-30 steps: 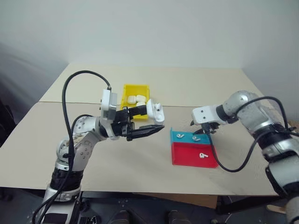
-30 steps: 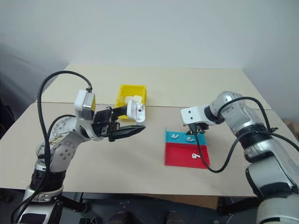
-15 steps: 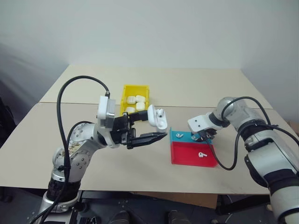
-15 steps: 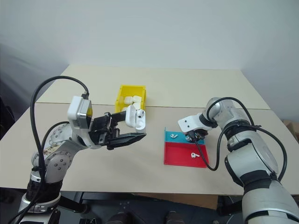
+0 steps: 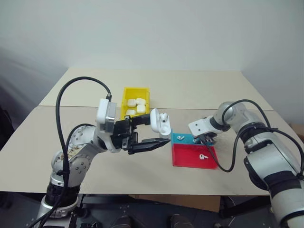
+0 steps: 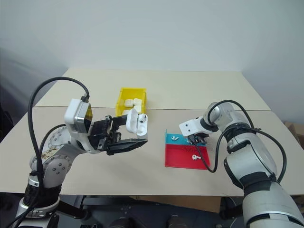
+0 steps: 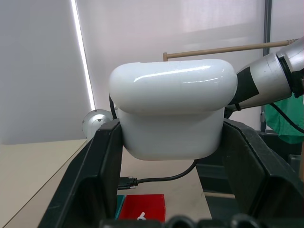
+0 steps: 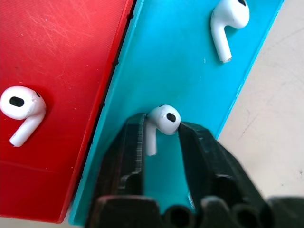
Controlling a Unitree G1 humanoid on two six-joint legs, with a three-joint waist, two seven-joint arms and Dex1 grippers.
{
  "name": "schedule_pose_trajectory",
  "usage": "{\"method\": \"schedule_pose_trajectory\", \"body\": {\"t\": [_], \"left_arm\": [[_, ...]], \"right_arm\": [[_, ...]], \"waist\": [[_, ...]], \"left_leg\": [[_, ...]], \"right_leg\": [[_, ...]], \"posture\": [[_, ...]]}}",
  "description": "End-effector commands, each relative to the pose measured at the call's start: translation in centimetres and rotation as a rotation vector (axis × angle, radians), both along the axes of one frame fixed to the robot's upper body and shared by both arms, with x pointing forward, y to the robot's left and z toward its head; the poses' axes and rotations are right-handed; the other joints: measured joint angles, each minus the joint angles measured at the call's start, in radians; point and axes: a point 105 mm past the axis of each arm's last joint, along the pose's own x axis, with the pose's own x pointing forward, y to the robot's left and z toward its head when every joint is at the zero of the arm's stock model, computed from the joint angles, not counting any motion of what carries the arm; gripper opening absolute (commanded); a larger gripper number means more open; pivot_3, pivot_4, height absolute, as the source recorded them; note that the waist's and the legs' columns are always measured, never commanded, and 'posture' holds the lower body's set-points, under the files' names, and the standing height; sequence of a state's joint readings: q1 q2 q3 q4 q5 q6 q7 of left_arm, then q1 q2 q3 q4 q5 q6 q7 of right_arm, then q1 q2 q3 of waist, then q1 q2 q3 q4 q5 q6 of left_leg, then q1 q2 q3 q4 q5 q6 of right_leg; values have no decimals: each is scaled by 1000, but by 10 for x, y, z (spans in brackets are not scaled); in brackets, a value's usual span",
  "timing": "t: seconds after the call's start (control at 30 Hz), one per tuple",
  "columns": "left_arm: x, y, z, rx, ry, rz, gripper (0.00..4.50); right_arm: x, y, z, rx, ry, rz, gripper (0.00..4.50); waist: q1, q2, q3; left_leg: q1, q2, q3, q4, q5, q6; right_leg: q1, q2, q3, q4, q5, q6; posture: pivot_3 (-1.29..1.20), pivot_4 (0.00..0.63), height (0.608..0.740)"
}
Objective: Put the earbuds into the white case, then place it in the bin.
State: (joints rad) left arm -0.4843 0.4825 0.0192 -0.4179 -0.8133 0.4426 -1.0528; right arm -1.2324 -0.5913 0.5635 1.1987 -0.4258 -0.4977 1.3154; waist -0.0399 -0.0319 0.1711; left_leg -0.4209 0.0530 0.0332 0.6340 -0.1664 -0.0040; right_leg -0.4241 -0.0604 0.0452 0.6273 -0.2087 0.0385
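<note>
While my left jaws clamp the open case at centre frame, my right jaws straddle an earbud on the blue tray, not yet pinching. Tiny, glossy, likely slippery; I'd grip its bulb gently.

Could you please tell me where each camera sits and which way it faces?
Head views: look forward and down over the table and both arms; left gripper holds the white case.
Left wrist view: looks along its fingers, which clamp the case.
Right wrist view: looks down past its fingers at an earbud on the tray.
Shared: case, tray.
</note>
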Motion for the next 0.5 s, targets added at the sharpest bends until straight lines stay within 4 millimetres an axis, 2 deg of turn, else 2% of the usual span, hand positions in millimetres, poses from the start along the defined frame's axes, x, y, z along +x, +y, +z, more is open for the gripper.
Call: {"method": "schedule_pose_trajectory", "body": {"t": [0.03, 0.2, 0.27, 0.4, 0.43, 0.5], "left_arm": [[-5, -1, 7, 2, -35, -18, 2767], [-3, -1, 7, 3, -32, -18, 2767], [-3, -1, 8, 0, -29, -26, 2767], [-5, -3, 8, -4, -29, -65, 2767], [-6, -3, 9, -6, -29, -76, 2767], [-5, -5, 10, -6, -33, -96, 2767]], "right_arm": [[3, 0, 3, 12, -11, -24, 650], [5, 0, 5, 31, -31, -39, 650], [10, -2, 17, 81, -76, -70, 650], [18, -10, 55, 199, -204, -149, 650], [16, -11, 64, 249, -225, -167, 650], [-1, -9, 83, 412, -230, -208, 650]], "waist": [[-2, 0, 0], [-3, 0, 0], [-4, 0, 0], [-2, 1, 1], [1, 1, 1], [13, 1, 1]], "left_leg": [[0, 0, 0, 0, 0, 0], [1, 0, 0, 0, 0, 0], [1, 0, 0, 0, 0, 0], [0, 0, 0, 0, 0, 0], [-1, 0, 0, 0, 0, 0], [-2, 0, -1, 0, 0, 0]], "right_leg": [[0, 0, 0, 0, 0, 0], [0, 0, 0, 0, 0, 0], [0, 0, 0, 0, 0, 0], [-1, 0, 0, 0, 0, 0], [-1, 0, 0, 0, 0, 0], [-1, 0, -1, 0, 0, 0]], "posture": [[0, 150, 740], [0, 150, 740], [0, 150, 740], [0, 150, 740], [0, 150, 740], [0, 150, 740]]}}
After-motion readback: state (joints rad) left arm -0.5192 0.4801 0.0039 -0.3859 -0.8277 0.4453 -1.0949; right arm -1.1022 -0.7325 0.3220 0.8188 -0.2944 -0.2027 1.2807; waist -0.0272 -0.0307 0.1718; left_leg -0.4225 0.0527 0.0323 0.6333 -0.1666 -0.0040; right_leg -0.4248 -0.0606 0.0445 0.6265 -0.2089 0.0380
